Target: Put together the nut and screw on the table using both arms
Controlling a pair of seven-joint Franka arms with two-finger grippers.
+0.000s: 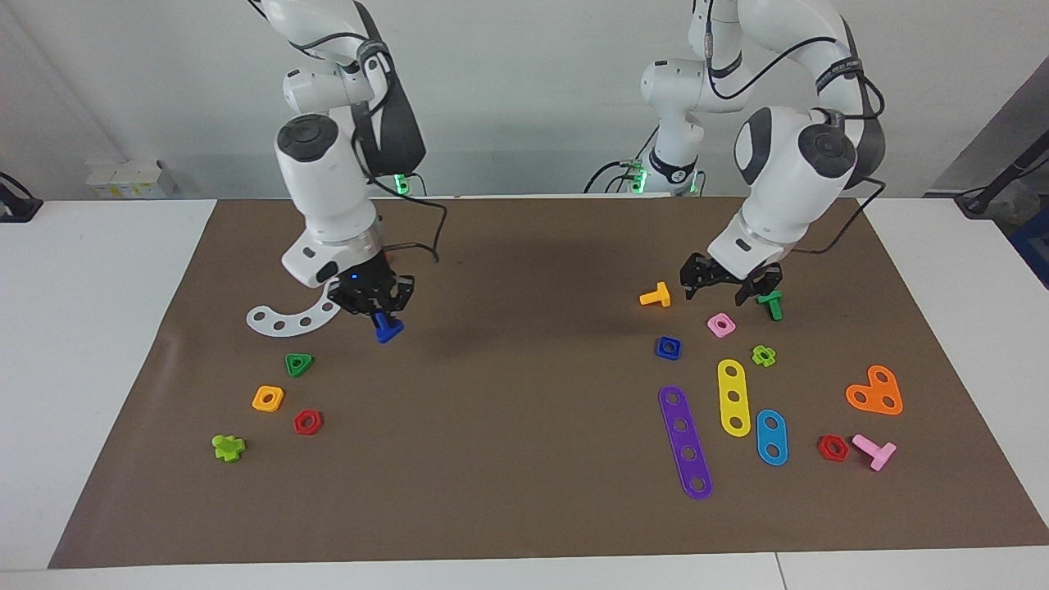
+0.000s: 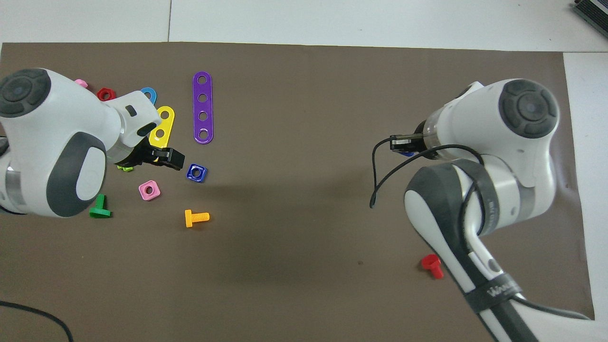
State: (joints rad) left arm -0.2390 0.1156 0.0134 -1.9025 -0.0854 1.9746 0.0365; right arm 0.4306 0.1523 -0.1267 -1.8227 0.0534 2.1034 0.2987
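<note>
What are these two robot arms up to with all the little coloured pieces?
They are fitting a screw into a nut. The right gripper holds the dark-blue screw up over the mat. The left gripper hangs above the pieces at its own end, close to the dark-blue nut, which lies on the mat, not yet picked up.

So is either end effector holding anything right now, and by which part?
The right end effector holds the blue screw by its shaft, head hanging down. The left end effector holds nothing; it hangs near the blue nut.
</note>
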